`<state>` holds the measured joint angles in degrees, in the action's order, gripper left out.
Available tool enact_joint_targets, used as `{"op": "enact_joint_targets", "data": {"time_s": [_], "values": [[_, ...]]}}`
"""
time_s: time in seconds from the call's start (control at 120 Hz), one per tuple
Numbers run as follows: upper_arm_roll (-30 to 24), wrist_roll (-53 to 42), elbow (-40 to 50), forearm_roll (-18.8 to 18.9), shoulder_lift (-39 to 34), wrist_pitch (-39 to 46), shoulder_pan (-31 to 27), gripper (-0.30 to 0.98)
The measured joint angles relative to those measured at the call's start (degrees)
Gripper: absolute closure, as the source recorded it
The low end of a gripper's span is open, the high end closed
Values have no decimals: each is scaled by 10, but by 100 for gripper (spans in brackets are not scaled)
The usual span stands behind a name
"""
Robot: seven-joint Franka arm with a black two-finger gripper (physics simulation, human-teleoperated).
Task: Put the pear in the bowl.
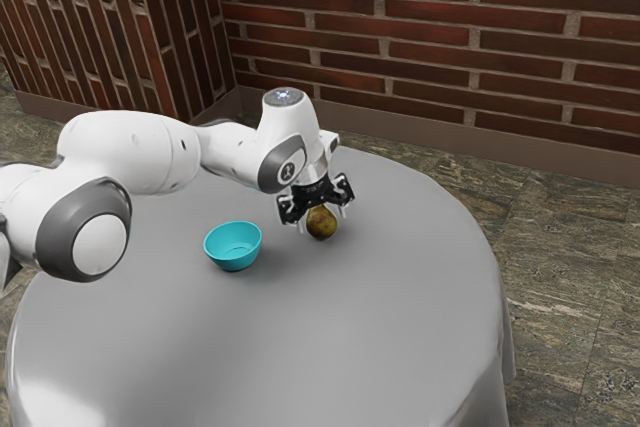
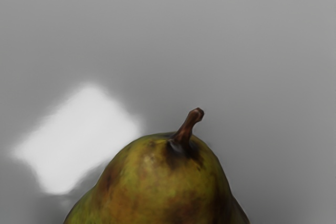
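My gripper (image 1: 322,217) is above the table, pointing down with its two fingers spread wide. Just beneath it, partly between the open fingertips, stands the brown-green pear (image 1: 321,225). In the wrist view the pear (image 2: 163,187) is large at the lower edge, its stem upward; its lower part is cut off. A turquoise bowl (image 1: 233,247) sits on the table, to the exterior view's left of the pear and apart from it. Its visible inside holds nothing.
The round table (image 1: 370,337) has a grey cloth. My arm reaches in from the exterior view's left, over the table's far part behind the bowl. A brick wall (image 1: 450,37) rises beyond the table.
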<state>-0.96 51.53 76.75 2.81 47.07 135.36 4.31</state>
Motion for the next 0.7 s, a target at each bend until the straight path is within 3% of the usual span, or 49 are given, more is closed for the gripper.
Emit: {"op": "enact_joint_targets", "data": {"time_s": [0.233,0.475,0.7], "values": [[0,-5,4,-13,1,4,0,2],[0,-9,4,-29,0,5,0,24],[1,-9,4,-29,0,5,0,35]]}}
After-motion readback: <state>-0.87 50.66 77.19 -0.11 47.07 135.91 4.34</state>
